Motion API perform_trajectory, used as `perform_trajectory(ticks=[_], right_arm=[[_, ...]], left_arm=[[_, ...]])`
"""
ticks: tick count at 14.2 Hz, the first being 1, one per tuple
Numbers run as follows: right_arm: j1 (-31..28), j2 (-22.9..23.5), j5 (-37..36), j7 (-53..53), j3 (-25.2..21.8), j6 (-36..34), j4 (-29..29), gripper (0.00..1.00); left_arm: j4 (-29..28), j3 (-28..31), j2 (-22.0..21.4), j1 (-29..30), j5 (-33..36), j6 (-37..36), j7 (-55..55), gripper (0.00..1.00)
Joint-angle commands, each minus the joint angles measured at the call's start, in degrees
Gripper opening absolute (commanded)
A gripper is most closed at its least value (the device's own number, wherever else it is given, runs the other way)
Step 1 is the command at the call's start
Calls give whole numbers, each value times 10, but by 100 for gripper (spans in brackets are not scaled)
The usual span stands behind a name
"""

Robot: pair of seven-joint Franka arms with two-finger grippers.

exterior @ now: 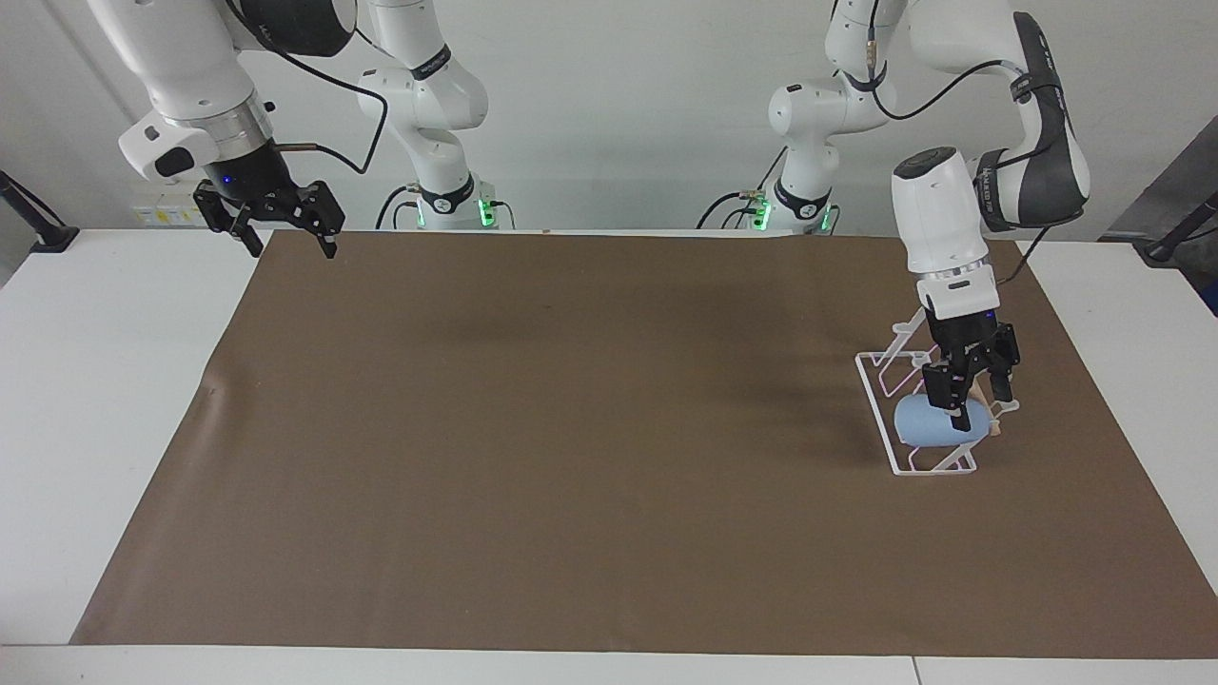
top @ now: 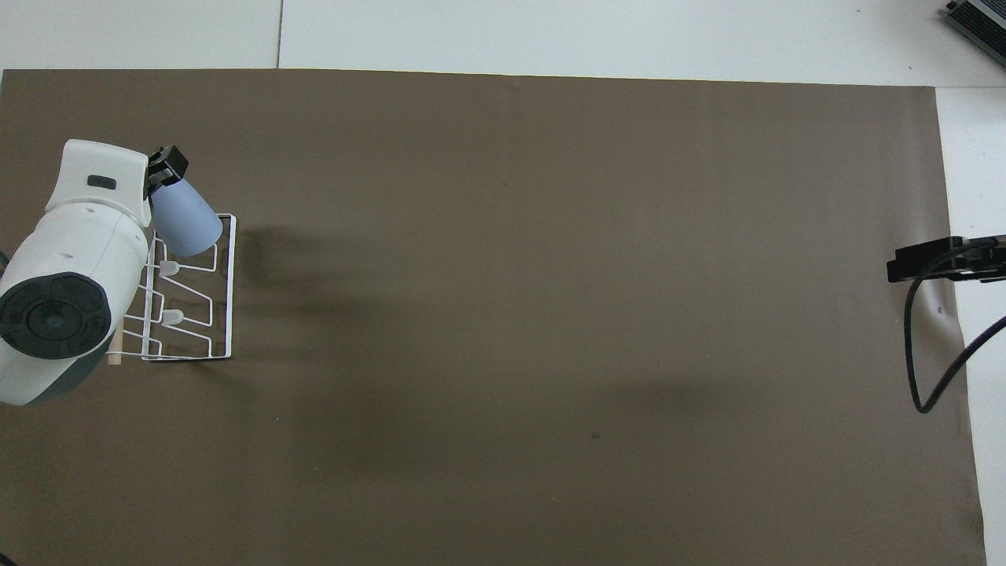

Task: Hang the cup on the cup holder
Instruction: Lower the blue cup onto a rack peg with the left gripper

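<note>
The light-blue cup (exterior: pixel 925 424) lies tilted on the prong of the white wire cup holder (exterior: pixel 877 400) farthest from the robots, at the left arm's end of the mat. In the overhead view the cup (top: pixel 185 224) rests over that end of the cup holder (top: pixel 229 299). My left gripper (exterior: pixel 975 401) is open just above the cup's upper end, one finger close to it; only its tip (top: pixel 166 166) shows from above. My right gripper (exterior: pixel 281 226) is open and empty, raised over the mat's edge at the right arm's end, where it waits.
A brown mat (exterior: pixel 571 428) covers most of the white table (exterior: pixel 105 381). The holder's wooden rod (top: pixel 114 358) pokes out under the left arm. The right arm's black cable (top: pixel 916 346) hangs over the mat's edge.
</note>
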Motion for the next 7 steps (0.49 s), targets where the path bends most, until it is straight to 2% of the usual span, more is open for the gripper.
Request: perform_trajectory(ticks=[1, 7], right_arm=[[-8, -14, -4, 11, 6, 11, -17, 100], [-9, -14, -4, 10, 6, 9, -15, 100]], left_arm=[[-14, -4, -14, 9, 16, 14, -14, 100], [14, -7, -15, 7, -11, 4, -5, 100]])
